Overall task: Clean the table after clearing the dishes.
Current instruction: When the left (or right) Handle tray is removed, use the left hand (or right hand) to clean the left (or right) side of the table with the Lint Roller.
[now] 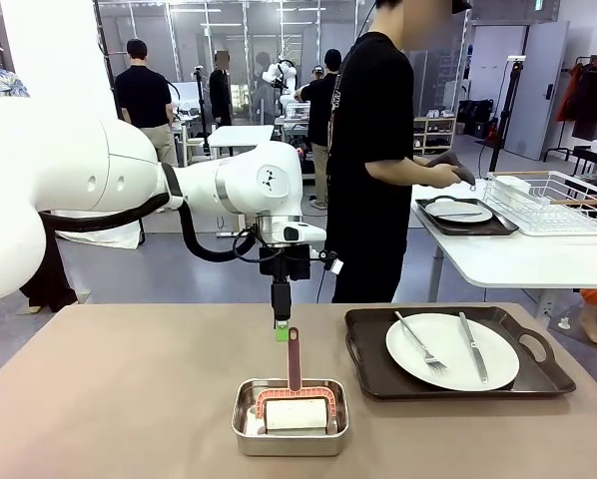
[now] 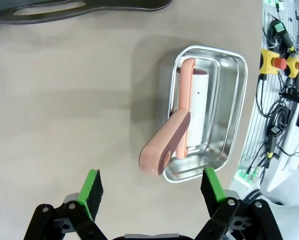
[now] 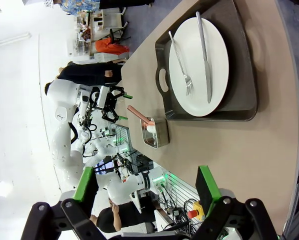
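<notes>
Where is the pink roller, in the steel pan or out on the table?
In: the pink roller lies inside the steel pan, its handle sticking out over the rim, below the open left gripper.

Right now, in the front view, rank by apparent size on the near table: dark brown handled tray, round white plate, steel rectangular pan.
1. dark brown handled tray
2. round white plate and steel rectangular pan: about alike

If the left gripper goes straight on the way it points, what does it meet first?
Likely the pink roller handle leaning out of the steel pan, right ahead of the left gripper; depth is unclear, perhaps the table beside it.
</notes>
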